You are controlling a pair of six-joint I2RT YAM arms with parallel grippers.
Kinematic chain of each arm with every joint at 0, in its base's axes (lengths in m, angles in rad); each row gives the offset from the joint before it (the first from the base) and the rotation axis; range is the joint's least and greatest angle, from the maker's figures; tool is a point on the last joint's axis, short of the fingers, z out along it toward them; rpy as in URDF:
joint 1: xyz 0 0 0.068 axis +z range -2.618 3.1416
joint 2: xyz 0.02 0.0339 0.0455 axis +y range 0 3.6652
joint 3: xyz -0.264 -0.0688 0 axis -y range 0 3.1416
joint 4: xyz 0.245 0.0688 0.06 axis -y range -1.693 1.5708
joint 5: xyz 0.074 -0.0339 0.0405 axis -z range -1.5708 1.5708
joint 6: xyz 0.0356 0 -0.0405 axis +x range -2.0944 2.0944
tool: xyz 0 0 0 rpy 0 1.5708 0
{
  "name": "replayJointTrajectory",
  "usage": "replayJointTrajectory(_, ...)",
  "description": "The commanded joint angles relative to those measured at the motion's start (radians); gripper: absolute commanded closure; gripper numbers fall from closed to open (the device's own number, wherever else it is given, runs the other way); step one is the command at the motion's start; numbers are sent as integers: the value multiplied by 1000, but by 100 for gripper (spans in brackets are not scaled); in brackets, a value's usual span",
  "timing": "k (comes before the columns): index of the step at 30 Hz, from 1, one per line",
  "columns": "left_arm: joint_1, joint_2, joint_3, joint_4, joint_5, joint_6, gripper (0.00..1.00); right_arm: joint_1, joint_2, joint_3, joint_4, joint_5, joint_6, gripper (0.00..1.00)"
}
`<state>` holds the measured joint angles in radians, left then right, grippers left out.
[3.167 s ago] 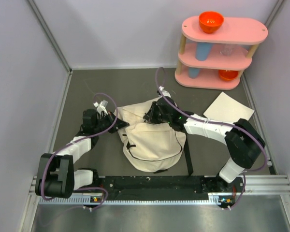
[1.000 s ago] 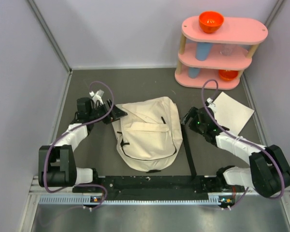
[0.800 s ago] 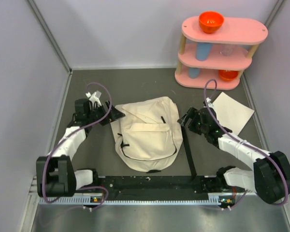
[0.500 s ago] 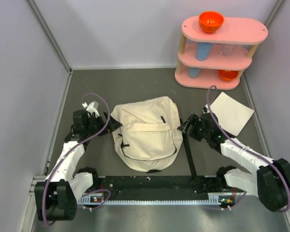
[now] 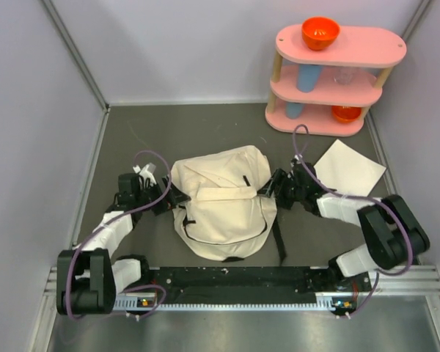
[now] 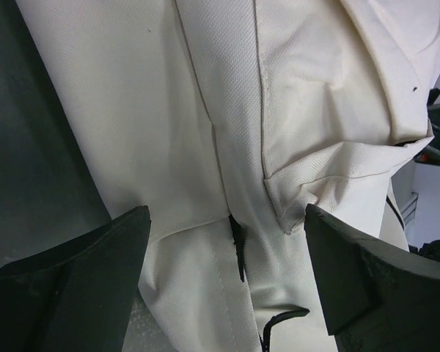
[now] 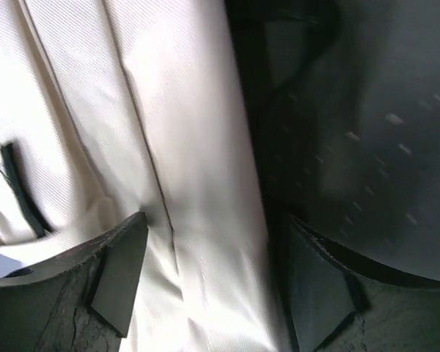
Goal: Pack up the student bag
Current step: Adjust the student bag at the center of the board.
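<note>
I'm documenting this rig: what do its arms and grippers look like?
Left arm and right arm: white links, black joints, a purple cable looping along each. Left gripper and right gripper: two dark, wedge-shaped fingers.

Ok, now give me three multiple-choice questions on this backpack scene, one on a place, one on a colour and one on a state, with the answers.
1. Where does the white sheet lie relative to the student bag?
A. to its left
B. to its right, on the table in front of the pink shelf
C. on top of it

2. What colour is the bowl on the shelf's top tier?
A. blue
B. orange
C. green

3. How do both arms' jaws stand?
A. open
B. shut on a strap
C. out of view

Answers:
1 B, the top view shows the sheet on the table right of the bag.
2 B, the bowl is plainly orange.
3 A, each wrist view shows them apart with cream fabric between.
</note>
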<state>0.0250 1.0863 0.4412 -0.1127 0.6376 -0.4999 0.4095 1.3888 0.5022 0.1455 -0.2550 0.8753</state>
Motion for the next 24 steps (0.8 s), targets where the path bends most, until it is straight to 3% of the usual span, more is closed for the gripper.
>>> replayJointTrajectory(1,4,61,-65,189,80,-61,10,2,174,107,205,-189,30,30)
replayJointTrajectory(8,-14,219,-27,320,155,-101,11,5,314,243,509,-383,91,38)
replayJointTrajectory(14,-22,305,63,335,201,-98,13,6,345,340,672,-593,-5,42)
replayJointTrajectory(17,-22,326,105,323,211,-85,13,6,337,366,493,-577,-146,39)
replayJointTrajectory(19,-22,337,166,260,237,-27,14,9,256,345,271,-389,-250,36)
replayJointTrajectory(22,-22,301,243,67,147,93,14,12,109,290,111,-214,-334,29)
replayJointTrajectory(24,-22,276,238,83,122,92,12,12,8,250,53,-172,-360,29)
